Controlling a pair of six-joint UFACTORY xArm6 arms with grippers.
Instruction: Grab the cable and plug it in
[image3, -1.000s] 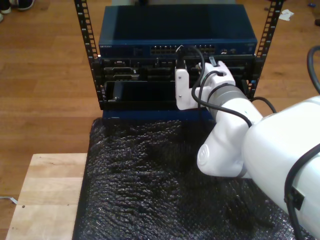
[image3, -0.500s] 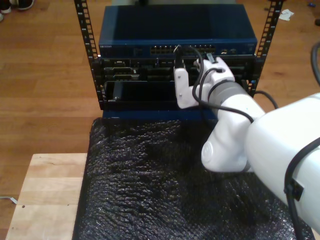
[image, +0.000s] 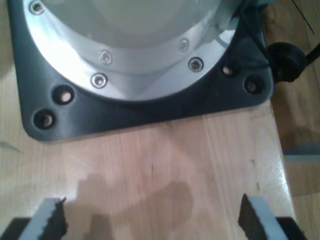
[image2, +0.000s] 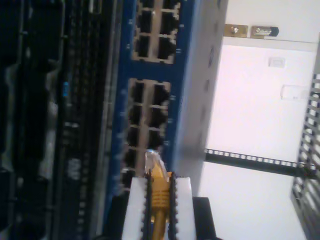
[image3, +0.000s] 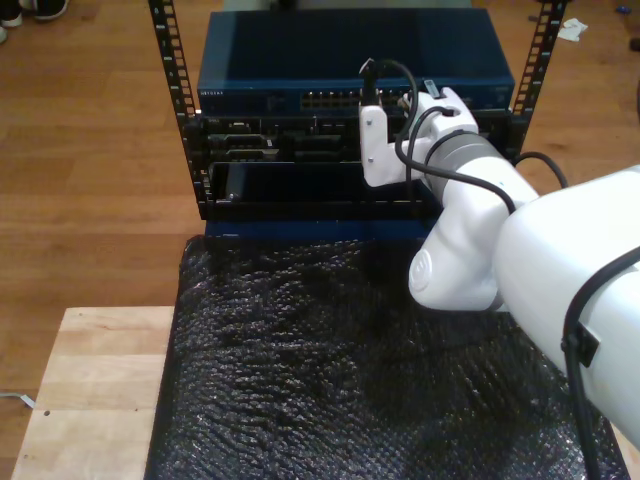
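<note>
The yellow-orange cable (image2: 159, 200) sits between the white fingers of my second gripper (image2: 160, 182), which is shut on it. Its clear plug (image2: 152, 161) sticks out just short of the port row (image2: 150, 100) of the blue switch (image2: 192, 75). In the exterior view my second gripper (image3: 373, 135) is up against the switch (image3: 350, 60) front, right of the view's centre; the cable is hidden there. My first gripper (image: 152, 222) is open over bare wood, facing a black base plate (image: 150, 117) with a metal flange.
Black rack units (image3: 270, 150) sit under the switch between perforated rails (image3: 175, 70). A black textured mat (image3: 300, 370) covers the surface in front, with a wooden table (image3: 90, 390) at the exterior view's left. A thick black arm cable (image3: 400, 80) loops over the wrist.
My second gripper has risen from the lower rack units to the switch's port row and moved slightly toward the exterior view's right.
</note>
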